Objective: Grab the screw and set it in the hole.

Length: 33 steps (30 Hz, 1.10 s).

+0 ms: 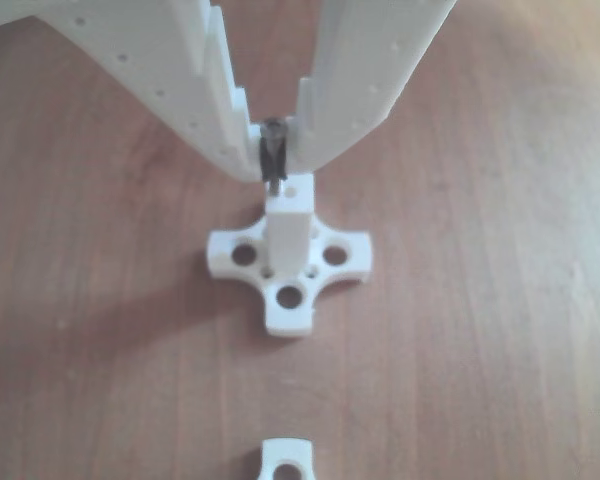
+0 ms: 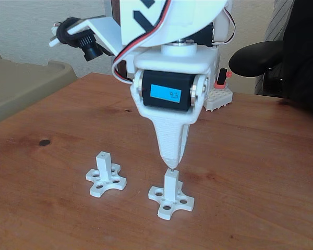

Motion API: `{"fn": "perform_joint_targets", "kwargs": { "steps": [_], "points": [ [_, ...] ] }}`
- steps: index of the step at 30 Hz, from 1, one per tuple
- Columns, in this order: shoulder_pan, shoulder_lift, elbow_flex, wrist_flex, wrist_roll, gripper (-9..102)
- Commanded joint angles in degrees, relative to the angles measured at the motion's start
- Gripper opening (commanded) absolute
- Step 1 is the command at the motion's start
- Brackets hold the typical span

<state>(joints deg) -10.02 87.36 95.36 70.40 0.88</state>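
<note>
The step in hand appears to be the insertion: the gripper (image 1: 275, 158), in the upper centre of the other view, has its fingers closed on the screw (image 1: 274, 150), whose tip stands just beside the hole (image 1: 276, 190) of the post (image 2: 170, 183). Next I would shift it over the hole, then lower it straight. The wooden table (image 2: 261, 172) is brown; a second post (image 2: 104, 165) stands at lower left.

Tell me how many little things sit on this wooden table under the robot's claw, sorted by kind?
White cross-shaped plastic bases with square posts: 2, one under the gripper, one beside it.
Thin dark grey metal screws: 1, held in the white two-finger gripper above a post.
Small dark round spots on the wooden table: 1; what it is, I cannot tell.
Total: 4.
</note>
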Motion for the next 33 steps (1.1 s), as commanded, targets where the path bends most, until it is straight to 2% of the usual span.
{"fn": "perform_joint_targets", "kwargs": {
  "steps": [1, 33],
  "points": [
    [0.18, 1.14, -2.02, -0.88, -0.26, -4],
    [1.85, 1.14, -1.85, -1.41, -1.05, -4]
  ]
}}
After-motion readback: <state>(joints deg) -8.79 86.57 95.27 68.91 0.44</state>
